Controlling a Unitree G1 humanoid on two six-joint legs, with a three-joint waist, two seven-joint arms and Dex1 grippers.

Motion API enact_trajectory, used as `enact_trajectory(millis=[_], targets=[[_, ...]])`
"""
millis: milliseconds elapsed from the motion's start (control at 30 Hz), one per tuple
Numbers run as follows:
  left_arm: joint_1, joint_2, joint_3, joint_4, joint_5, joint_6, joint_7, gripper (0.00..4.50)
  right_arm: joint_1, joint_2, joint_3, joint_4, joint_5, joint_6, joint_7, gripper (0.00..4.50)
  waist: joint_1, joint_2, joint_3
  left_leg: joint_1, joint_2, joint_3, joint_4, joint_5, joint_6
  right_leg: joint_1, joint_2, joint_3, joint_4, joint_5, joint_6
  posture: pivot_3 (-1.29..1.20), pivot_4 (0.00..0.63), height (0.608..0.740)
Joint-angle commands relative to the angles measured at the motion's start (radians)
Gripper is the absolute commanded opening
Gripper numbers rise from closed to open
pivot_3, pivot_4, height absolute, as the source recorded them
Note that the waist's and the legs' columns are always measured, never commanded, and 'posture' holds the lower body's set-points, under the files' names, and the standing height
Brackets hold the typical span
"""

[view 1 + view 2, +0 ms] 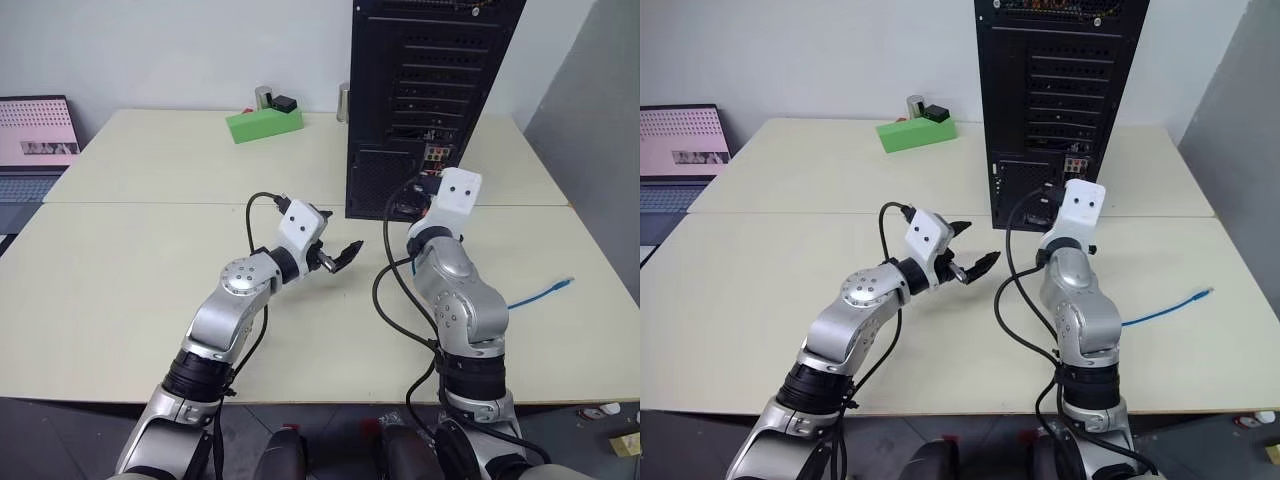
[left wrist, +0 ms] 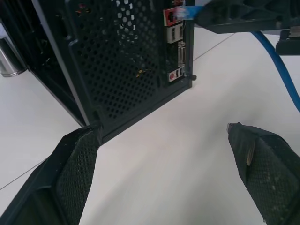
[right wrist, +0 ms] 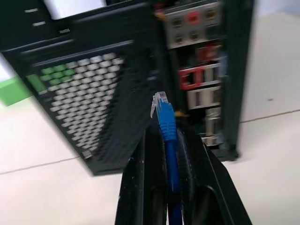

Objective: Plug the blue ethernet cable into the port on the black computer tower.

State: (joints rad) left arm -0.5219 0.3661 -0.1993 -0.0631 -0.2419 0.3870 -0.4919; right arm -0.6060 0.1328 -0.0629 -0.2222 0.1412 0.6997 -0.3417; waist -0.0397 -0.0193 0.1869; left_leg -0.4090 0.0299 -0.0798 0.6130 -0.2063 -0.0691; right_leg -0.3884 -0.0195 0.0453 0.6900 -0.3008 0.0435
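**Cable plug held up at the tower's connector strip**

Cable first: the blue ethernet cable [image 3: 167, 140] is clamped between the two black fingers of the right tool [image 3: 169, 154], with its clear-blue plug sticking out past the fingertips and pointing at the rear of the black computer tower [image 1: 430, 90]. The plug is close in front of the narrow strip of red, blue and silver connectors, but it is apart from the panel and sits in no socket; which opening is the port cannot be told for sure. From the tool, the rest of the cord trails off to the right across the cream bench [image 1: 130, 260], and its other end lies near the bench's right edge.

The left tool [image 1: 340, 256] hovers above the bench to the left of the tower's near corner, fingers [image 2: 75, 173] spread wide apart and holding nothing. It points toward the tower's mesh grille.

The tower stands upright on the far middle part of the bench. A green block [image 1: 264, 123] lies at the far side, left of the tower, and a laptop [image 1: 35, 145] sits at the far left.
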Motion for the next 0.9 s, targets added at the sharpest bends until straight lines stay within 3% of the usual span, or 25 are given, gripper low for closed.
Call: enact_trajectory(millis=[33,500,900], targets=[[-0.053,-0.022,0.026,-0.007,-0.002,0.029,-0.009,4.5,-0.062,-0.001,-0.022,0.03,-0.016,-0.06,-0.001,0.02,-0.001,0.0,0.0,0.0,0.0,0.0,0.0,0.0,0.0,0.0,0.0,0.0,0.0,0.0,0.0,0.0,0.15,0.74],[-0.135,-0.049,0.011,0.09,0.045,-0.056,-0.093,4.5,-0.108,-0.033,-0.044,0.158,-0.031,-0.124,0.037,0.02,-0.001,0.0,0.0,0.0,0.0,0.0,0.0,0.0,0.0,0.0,0.0,0.0,0.0,0.0,0.0,0.0,0.15,0.74],[-0.119,-0.059,0.016,0.083,0.073,-0.066,-0.102,4.5,-0.113,-0.045,-0.044,0.197,-0.057,-0.159,0.043,0.02,-0.002,0.0,0.0,0.0,0.0,0.0,-0.001,0.0,0.0,0.0,0.0,0.0,0.0,0.0,0.0,0.0,0.15,0.74]])
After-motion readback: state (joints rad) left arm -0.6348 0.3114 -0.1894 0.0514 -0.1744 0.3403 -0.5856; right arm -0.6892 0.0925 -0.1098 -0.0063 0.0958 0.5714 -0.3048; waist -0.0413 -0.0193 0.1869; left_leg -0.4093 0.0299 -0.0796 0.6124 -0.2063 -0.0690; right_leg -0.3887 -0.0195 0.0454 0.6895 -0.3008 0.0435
